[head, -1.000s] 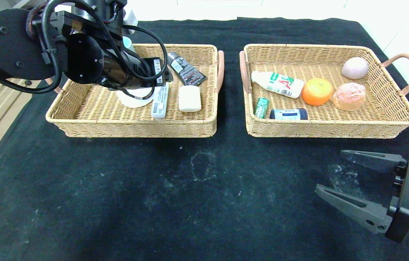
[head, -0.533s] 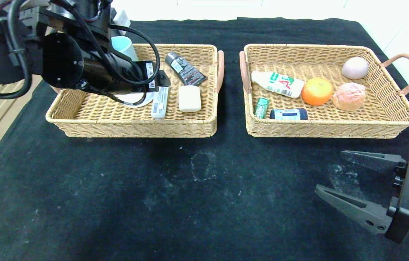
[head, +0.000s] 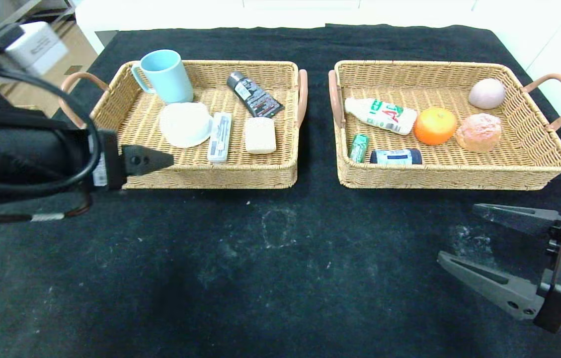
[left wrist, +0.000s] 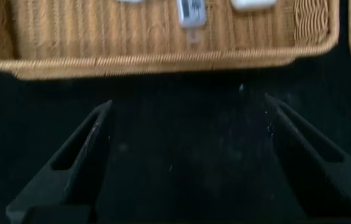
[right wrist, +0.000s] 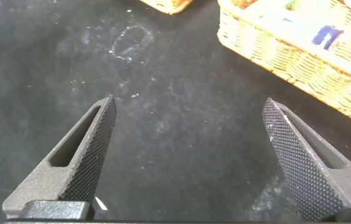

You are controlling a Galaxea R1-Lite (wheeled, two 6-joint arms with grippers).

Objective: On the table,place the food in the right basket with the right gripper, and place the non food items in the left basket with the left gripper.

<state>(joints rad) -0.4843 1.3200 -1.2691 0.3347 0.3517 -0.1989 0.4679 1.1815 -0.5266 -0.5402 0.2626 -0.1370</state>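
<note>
The left hand (head: 153, 160) had pulled back from over the left basket (head: 111, 104) to its near-left corner, spread wide and carrying nothing. That uncovered the blue mug, white dish (head: 185, 124) and top of the case inside. The food (head: 435, 126) lay in the right basket (head: 533, 149). With nothing loose on the counter (head: 280, 258), sorting looked finished. The right hand (head: 479, 248) sat near right, wide, barely shifted.
</note>
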